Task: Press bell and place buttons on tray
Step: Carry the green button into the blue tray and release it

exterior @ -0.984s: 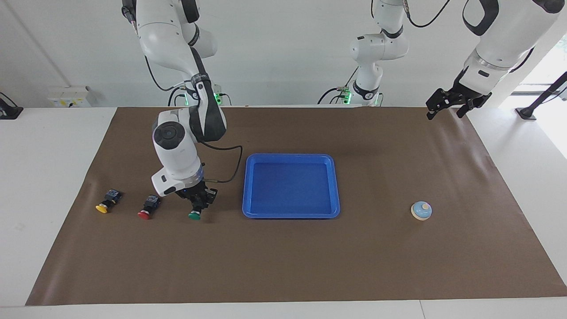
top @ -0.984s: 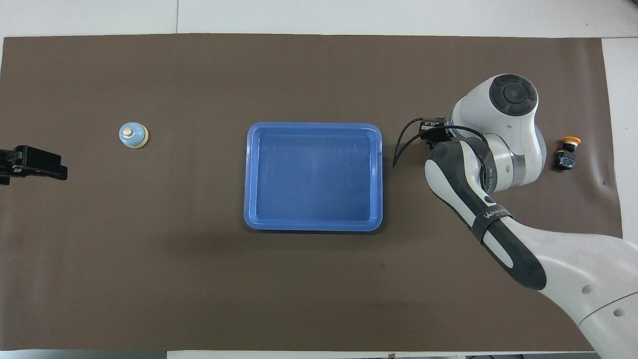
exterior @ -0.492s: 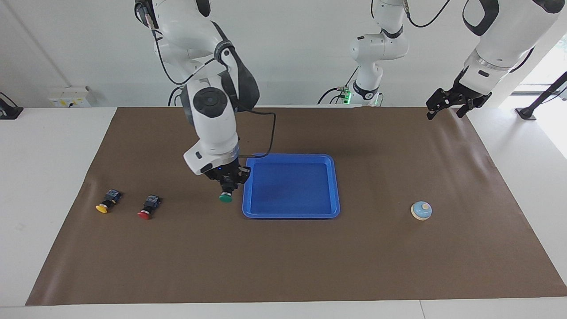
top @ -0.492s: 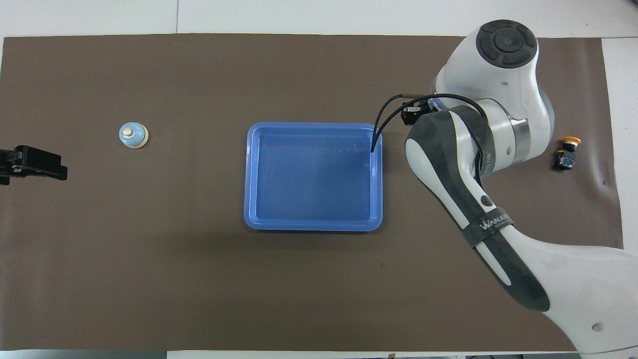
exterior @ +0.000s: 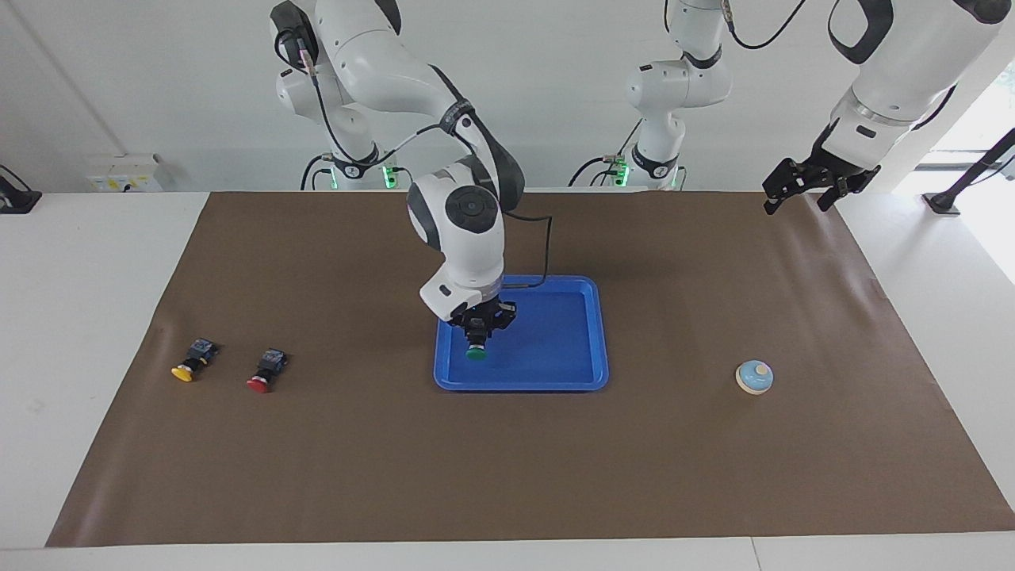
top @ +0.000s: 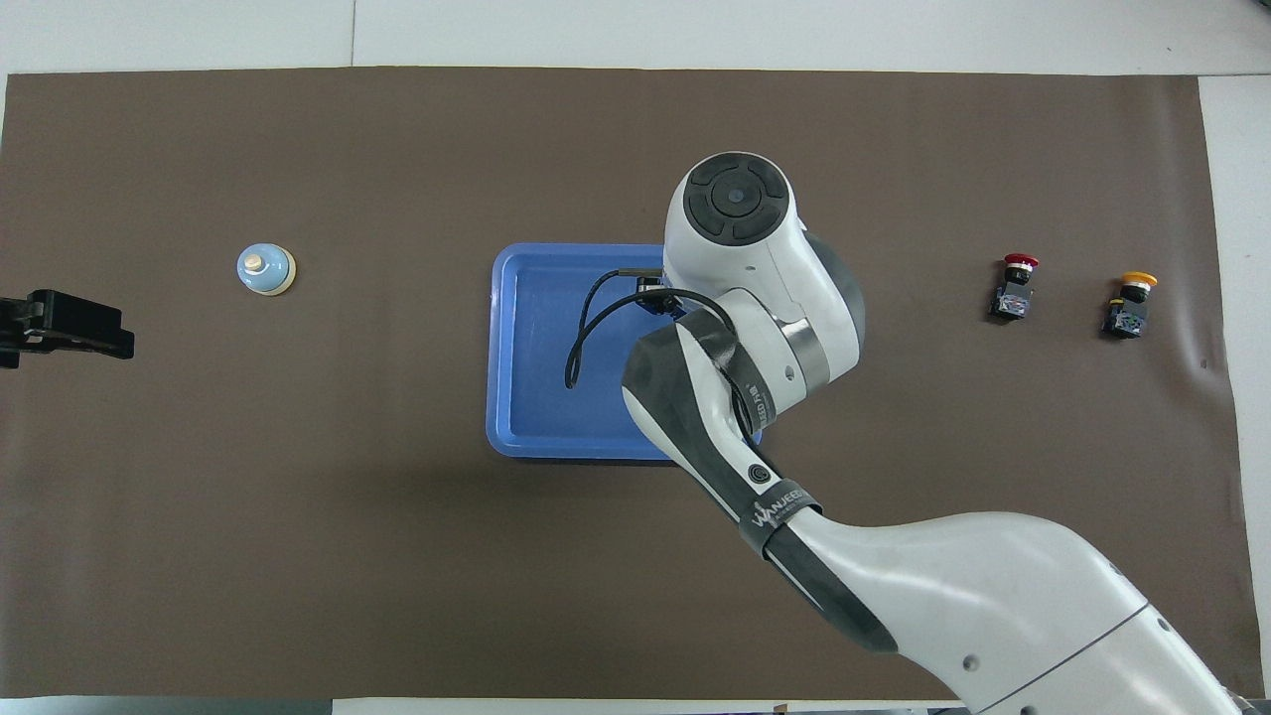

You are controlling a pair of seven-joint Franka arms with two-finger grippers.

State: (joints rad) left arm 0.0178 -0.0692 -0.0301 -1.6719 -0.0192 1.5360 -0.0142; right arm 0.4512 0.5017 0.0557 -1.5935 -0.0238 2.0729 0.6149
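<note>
We've got the right end effector [exterior: 477, 337] clamped on the green button [exterior: 476, 353], now over the tray [exterior: 600, 333], toward the tray's 9 o'clock end in the facing view. A sec ago it was down at the surface [exterior: 507, 476] next to the red button [exterior: 266, 371]; half a sec ago it was up in the air just short of the tray rim. So pick's done, carry's nearly done; we judge the next step is lower & release. Whether the button already touches the tray floor, we can't tell.

Red & yellow button [exterior: 193, 359] lie untouched toward the right arm's end of the surface, yellow at 9 o'clock of red in the facing view. Bell [exterior: 754, 377] sits alone at 3 o'clock of the tray, toward the left arm's end. Left end effector [exterior: 805, 184] waits, fingers spread, holding nothing, above the surface's edge.

Hidden: in the overhead view the right arm's wrist covers the green button, the end effector & roughly half the tray; the left end effector is cut off at the frame edge.
</note>
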